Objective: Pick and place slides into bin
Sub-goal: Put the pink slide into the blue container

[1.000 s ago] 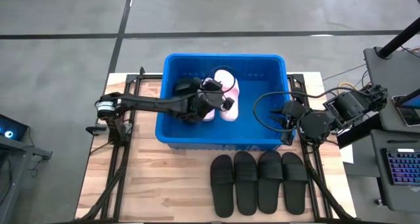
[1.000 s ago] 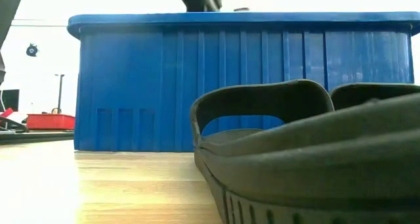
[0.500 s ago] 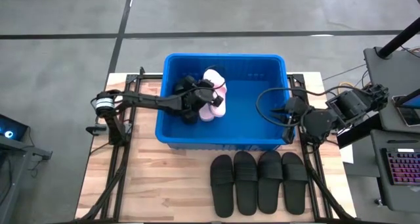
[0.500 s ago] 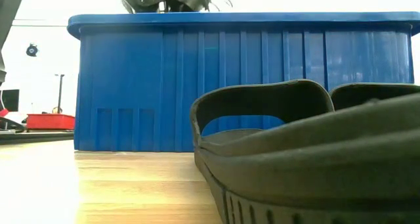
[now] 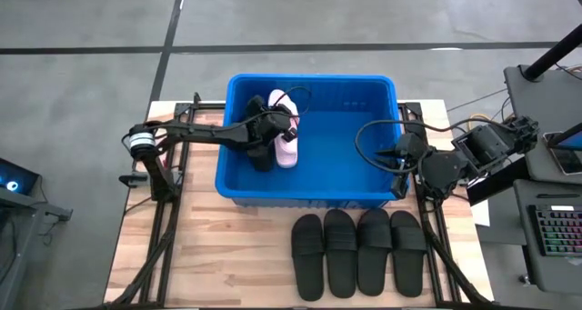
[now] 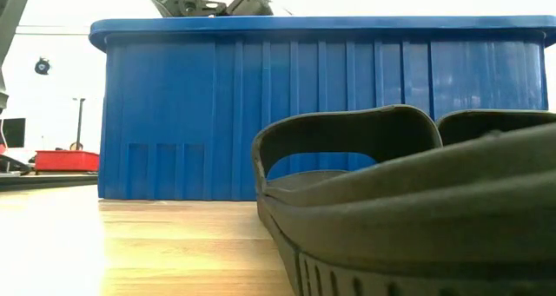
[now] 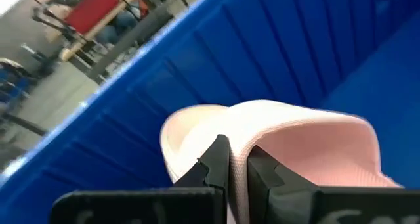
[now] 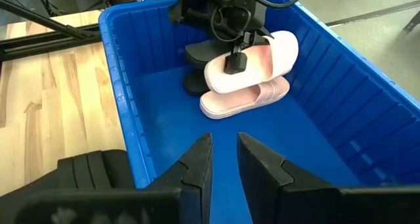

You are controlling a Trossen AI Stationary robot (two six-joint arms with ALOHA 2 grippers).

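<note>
The blue bin (image 5: 309,196) stands on the table's far half. My left gripper (image 5: 289,125) reaches into it from the left and is shut on a pale pink slide (image 8: 252,60), which also shows in the high view (image 5: 280,104). A second pink slide (image 8: 243,98) lies sole down on the bin floor beneath it. Dark slide shapes (image 8: 195,53) lie under the left arm. Several black slides (image 5: 359,251) lie side by side, soles down, on the table in front of the bin. My right gripper (image 8: 223,159) hangs over the bin's right end, empty, with a narrow gap between its fingers. My left gripper pinches the edge of the pink slide's wide strap (image 7: 237,144) between its two fingers (image 7: 218,159), one on each face of the strap. The fingers come slanting down from the table's left. The slide is lifted inside the bin, over the other pink slide, a little tilted.
The bin's right half (image 5: 350,155) is bare blue floor. Its tall ribbed front wall (image 6: 313,114) stands between the black slides on the table and the inside. Cables loop by the right arm (image 5: 373,142). A keyboard and gear (image 5: 555,228) sit off the table's right.
My left gripper, still shut on the pink slide, has carried it inside the bin toward the table's left edge and a little toward the far wall. The slide has turned somewhat as it went. My right arm has kept still.
</note>
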